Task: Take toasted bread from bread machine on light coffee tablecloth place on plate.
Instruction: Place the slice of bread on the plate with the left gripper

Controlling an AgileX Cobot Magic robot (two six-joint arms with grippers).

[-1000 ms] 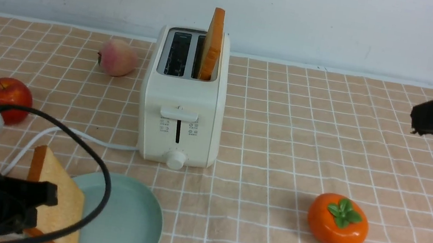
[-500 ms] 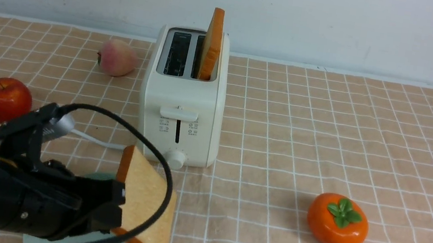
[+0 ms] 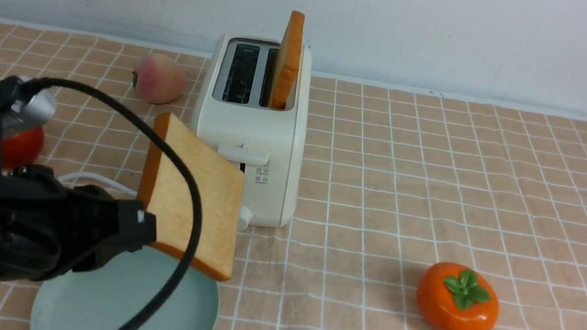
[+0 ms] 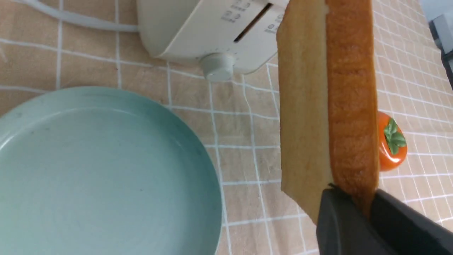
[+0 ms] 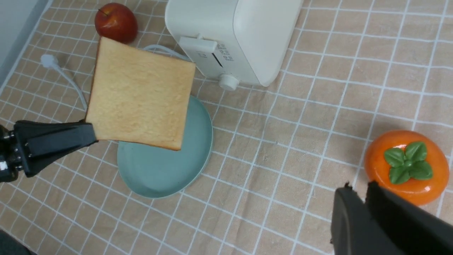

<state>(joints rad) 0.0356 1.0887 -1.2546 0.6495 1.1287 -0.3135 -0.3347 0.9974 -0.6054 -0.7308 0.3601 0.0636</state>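
The left gripper (image 3: 141, 221) was closed on one toasted slice (image 3: 193, 196), its fingers pinching the darker crust at a lower corner. The slice was tilted, its broad face turned partly toward the front camera, and it reached out from the fingertips to the right. It hung in the air above the pale blue-green plate (image 3: 127, 303), which lay below the left gripper and extended to its right. Past the slice, ahead and to the right of that gripper, stood the cream-white toaster (image 3: 285, 164), partly hidden by the bread. A second slice (image 3: 287, 65) stuck up from the toaster's right-hand slot, farther off from the left gripper.

The red apple (image 3: 22, 148) lay beyond the left gripper, partly covered by it in the front view; the pinkish fruit (image 3: 160, 78) was farther ahead, beside the toaster. The white cord (image 3: 99, 178) ran behind the left gripper's fingers and the slice.

The right gripper (image 5: 360, 186) stood well apart from the left one, over to its right. Its fingers had only a narrow gap between them and held nothing. The orange-red fruit (image 3: 457, 301) lay between the two grippers on the checked tablecloth (image 3: 370, 200).
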